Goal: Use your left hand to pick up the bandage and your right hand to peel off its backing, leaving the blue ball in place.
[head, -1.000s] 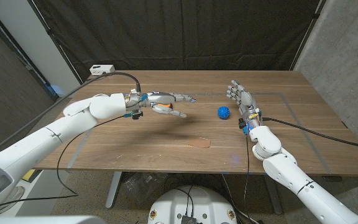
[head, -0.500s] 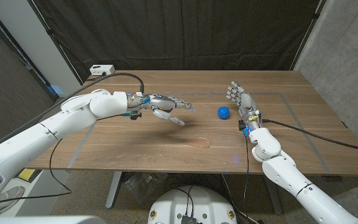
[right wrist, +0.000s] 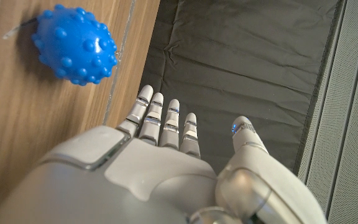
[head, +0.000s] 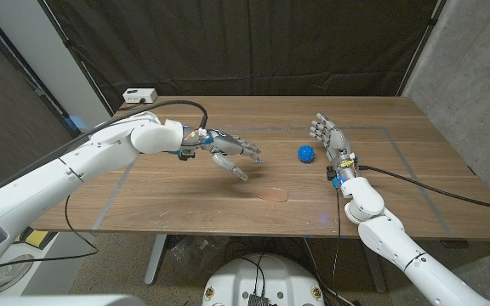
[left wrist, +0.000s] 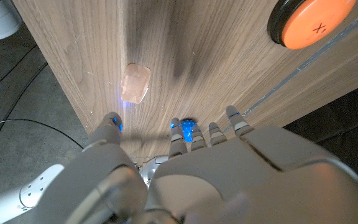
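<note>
The small tan bandage (head: 272,195) lies flat near the spiky blue ball (head: 305,153). Our empty left hand (head: 230,151) hovers fingers-spread; we risk sliding it. Our right hand (head: 332,140) waits open beside the ball.

From my seat the left wrist view cuts an orange round button (left wrist: 311,22) at the picture's edge, so I cannot read its full outline; the blue ball (left wrist: 188,129) there is mostly hidden behind the left hand (left wrist: 185,180), only a sliver showing between fingers; the bandage (head: 272,195) in the head view is too small for me to tell backing from pad; the small white box (head: 139,95) at the worktop's (head: 228,208) far corner is too small to identify.
</note>
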